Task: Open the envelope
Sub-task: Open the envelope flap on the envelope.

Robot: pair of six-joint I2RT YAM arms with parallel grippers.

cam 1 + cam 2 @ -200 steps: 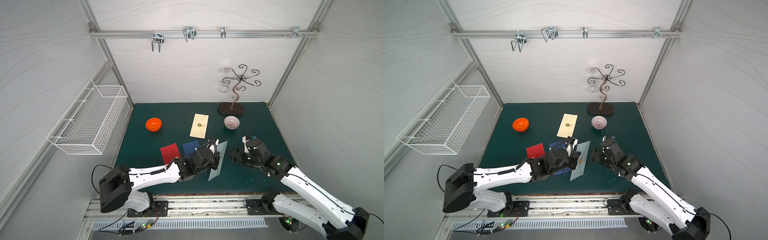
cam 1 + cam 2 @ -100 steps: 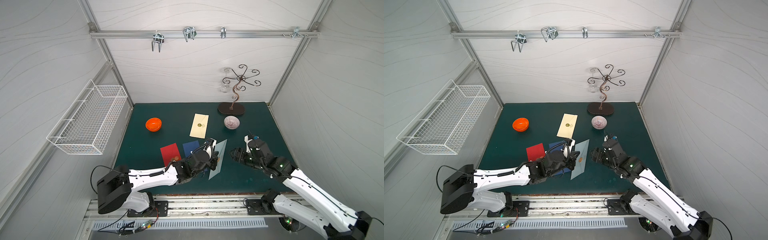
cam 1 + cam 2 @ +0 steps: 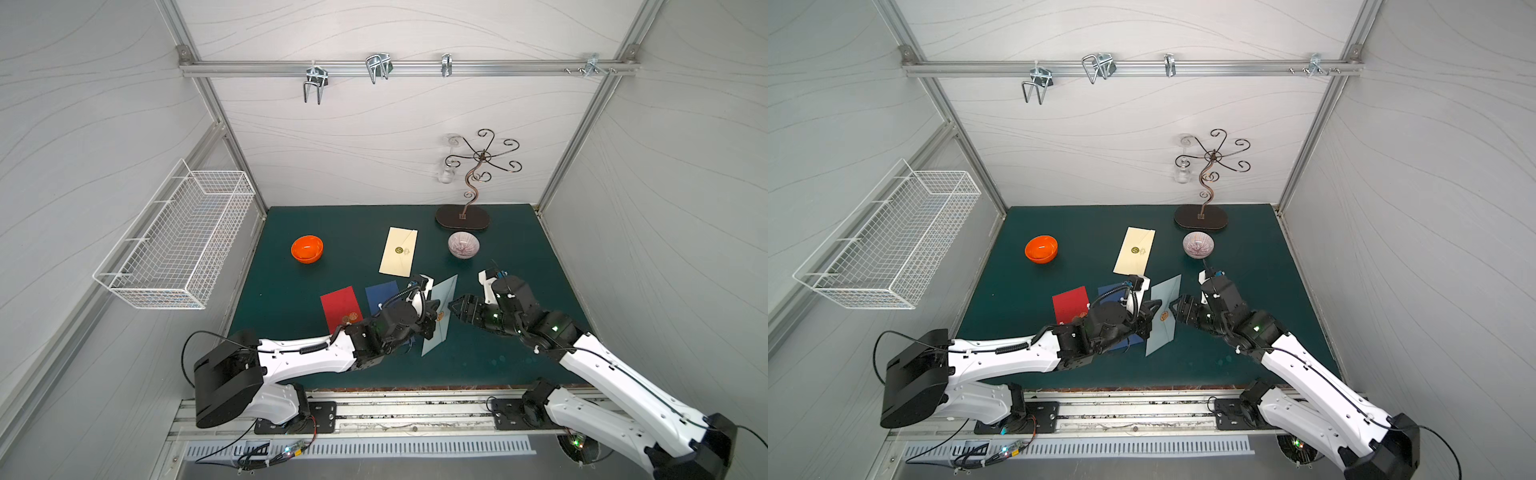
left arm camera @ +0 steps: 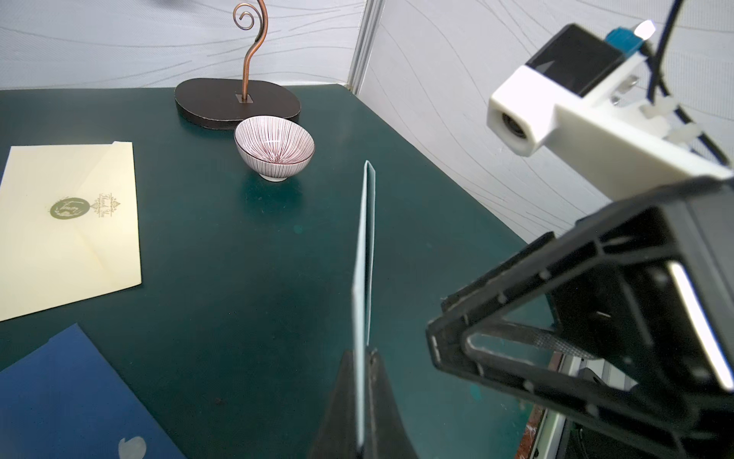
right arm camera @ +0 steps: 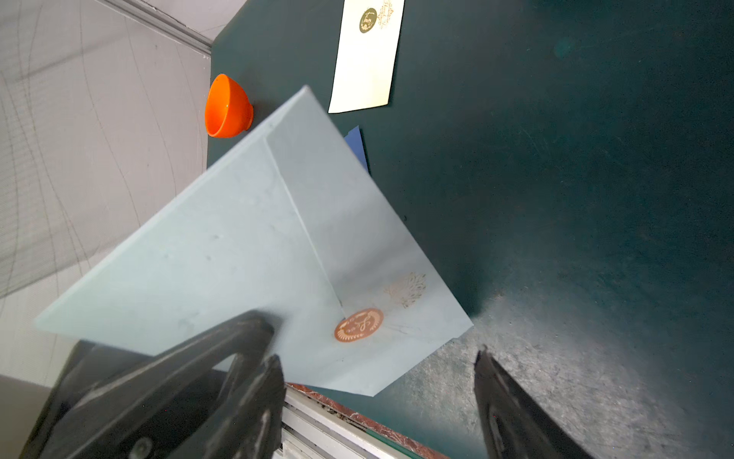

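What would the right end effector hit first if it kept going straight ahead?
Most likely the light blue envelope, near its copper seal; the left end effector holds it on edge just ahead of the right end effector's open jaws. Depth is unclear.

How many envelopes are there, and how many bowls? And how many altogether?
Envelopes: 4 (cream envelope, red envelope, dark blue envelope, light blue envelope)
Bowls: 2 (orange bowl, striped bowl)
Total: 6
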